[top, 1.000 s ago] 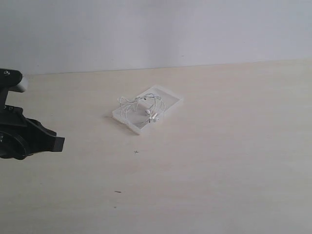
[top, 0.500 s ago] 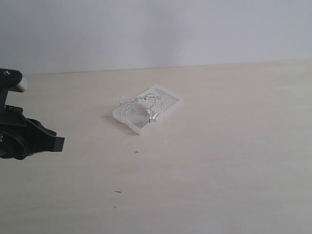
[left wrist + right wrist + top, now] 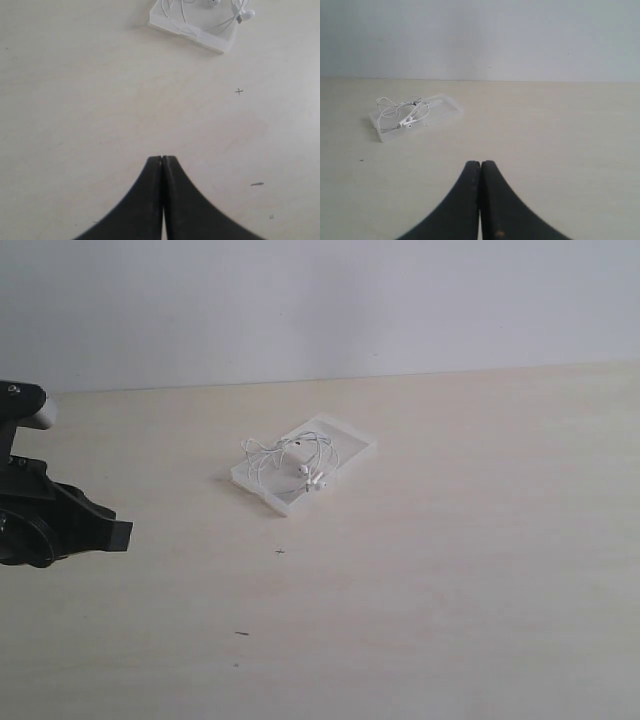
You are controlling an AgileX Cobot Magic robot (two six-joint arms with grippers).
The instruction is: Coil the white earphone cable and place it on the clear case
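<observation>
White earphone cable (image 3: 292,458) lies bunched in loose loops on top of the clear case (image 3: 352,439), mid-desk (image 3: 450,570), a bit left of centre toward the far side. Earbuds sit near the case's near edge. Left gripper (image 3: 162,158): tips pressed together, holding nothing, near-left, well apart from the case. Right gripper (image 3: 480,163): same, together and empty, well apart. Reads as placement done. One loop looks to stick past the case's far-left edge; if anything's left, it's a gentle tuck-in without dragging the bundle off.

Pale wooden table (image 3: 450,570), plain wall (image 3: 320,300) — tiny cross mark (image 3: 279,551), dark fleck (image 3: 241,633)
</observation>
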